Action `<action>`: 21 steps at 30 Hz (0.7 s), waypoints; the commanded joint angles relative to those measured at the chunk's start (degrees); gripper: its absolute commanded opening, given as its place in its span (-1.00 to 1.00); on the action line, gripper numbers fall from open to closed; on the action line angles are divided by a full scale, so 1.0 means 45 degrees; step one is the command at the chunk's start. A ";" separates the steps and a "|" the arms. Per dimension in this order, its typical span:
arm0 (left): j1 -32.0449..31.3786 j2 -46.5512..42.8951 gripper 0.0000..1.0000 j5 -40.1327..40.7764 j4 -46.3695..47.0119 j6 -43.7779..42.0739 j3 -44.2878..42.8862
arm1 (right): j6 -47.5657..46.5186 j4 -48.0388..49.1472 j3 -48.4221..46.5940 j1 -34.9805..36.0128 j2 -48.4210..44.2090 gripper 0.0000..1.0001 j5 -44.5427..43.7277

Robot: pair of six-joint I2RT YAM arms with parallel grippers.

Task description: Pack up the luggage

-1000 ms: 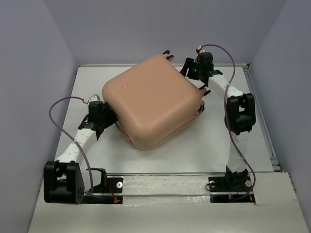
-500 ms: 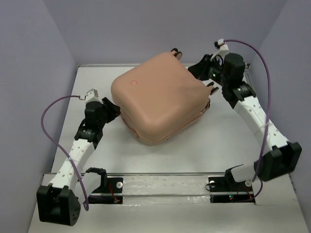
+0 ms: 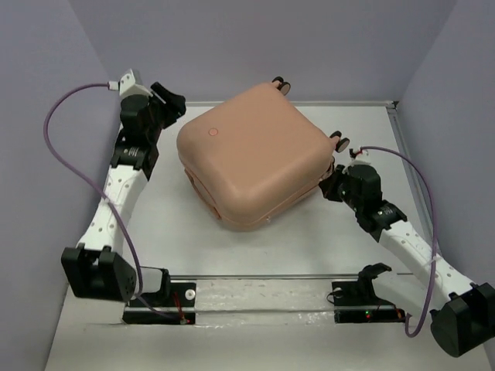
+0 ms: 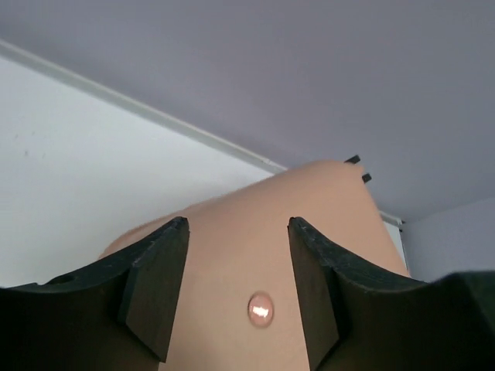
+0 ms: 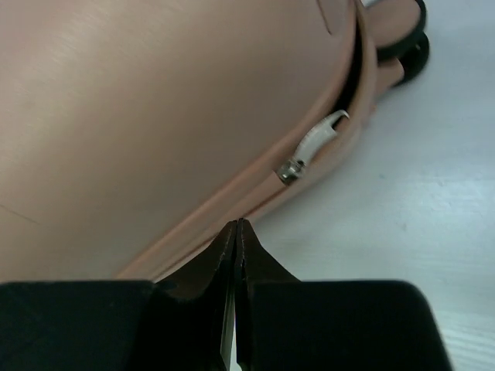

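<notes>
Luggage (image 3: 251, 158) lies flat on the surface (image 3: 309, 236), approx mid-surface & a bit twd the far side. Peach-pink shell is up, and it's turned so the corners point diag. Lid looks down. Round badge (image 3: 213, 131) sits on the shell near the far-left corner. Caster wheels (image 3: 278, 83) stick out at the far corner, w/ another pair at the right corner.

My left tool (image 3: 172, 104) hangs raised over the far-left part of the surface, just beside the luggage's far-left corner, not touching it as far as I can see. Its fingers stand apart at a mid gap w/ nothing btw them. In the left wrist view I look thru that gap onto the shell & the badge. Purple cable (image 3: 66, 108) loops off that wrist twd the left wall.

My right tool (image 5: 236, 232) is low at the luggage's right side. Fingers are pressed fully together, nothing pinched that I can see. Tips sit right at the lower rim of the shell by the zip seam; can't tell if they touch it. Whitish zip pull (image 5: 313, 147) juts out from the seam just above & right of the tips, free of my fingers. Past it the seam shows a dark gap next to a wheel. Right arm lies stretched low over the near-right surface.
</notes>
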State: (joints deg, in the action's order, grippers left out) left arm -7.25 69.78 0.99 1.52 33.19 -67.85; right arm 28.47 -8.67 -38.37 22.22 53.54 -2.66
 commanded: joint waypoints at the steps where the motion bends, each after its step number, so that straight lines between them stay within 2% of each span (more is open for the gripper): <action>1: 0.0436 0.3177 0.36 -0.1352 -0.0275 -0.0714 -0.3927 | 0.0510 -0.0339 0.0809 -0.0035 -0.0939 -0.86 -0.2281; 3: 0.0633 0.5735 0.40 -0.1820 -0.1564 -0.1397 -0.5713 | 0.0607 -0.0437 0.0987 -0.0035 -0.0941 -0.86 -0.2320; 4: 0.0846 0.6556 0.42 -0.1939 -0.2593 -0.1534 -0.7539 | 0.0569 -0.0360 0.1123 -0.0035 -0.0708 -0.86 -0.2243; 5: 0.0964 0.8130 0.42 -0.2152 -0.2970 -0.1787 -0.8408 | 0.0510 -0.0321 0.1124 -0.0035 -0.0455 -0.86 -0.2223; 6: 0.1062 0.8881 0.43 -0.2619 -0.3245 -0.1925 -0.9829 | 0.0452 -0.0243 0.1008 -0.0035 -0.0143 -0.86 -0.2184; 10: 0.1317 1.2102 0.44 -0.3461 -0.4612 -0.2414 -1.2573 | -0.0076 0.0791 0.0444 -0.0035 0.1887 -0.86 -0.1501; 13: 0.1317 1.3317 0.44 -0.4163 -0.5140 -0.2805 -1.3939 | -0.0193 0.1690 -0.0007 -0.0151 0.3314 -0.86 -0.1267; 15: 0.1298 1.3497 0.43 -0.4555 -0.5181 -0.2922 -1.3945 | -0.0330 0.2195 -0.0748 -0.0152 0.4268 -0.86 -0.1051; 17: 0.1220 1.3208 0.39 -0.4440 -0.4987 -0.2748 -1.2798 | -0.0641 0.2859 -0.1217 -0.0287 0.4858 -0.86 -0.0467; 18: 0.1142 1.2953 0.39 -0.4401 -0.4793 -0.2727 -1.1323 | -0.0797 0.3888 -0.1471 -0.0289 0.5112 -0.86 -0.0155; 21: 0.0927 1.0926 0.38 -0.4147 -0.2533 -0.1793 -0.7902 | -0.1091 0.4639 -0.2290 -0.0541 0.6516 -0.86 0.0956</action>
State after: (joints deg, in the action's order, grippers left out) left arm -1.61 131.79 -15.79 -17.54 22.61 -115.66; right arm 26.22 -4.80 -41.43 21.15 77.32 -5.32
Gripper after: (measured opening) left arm 0.694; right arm 0.070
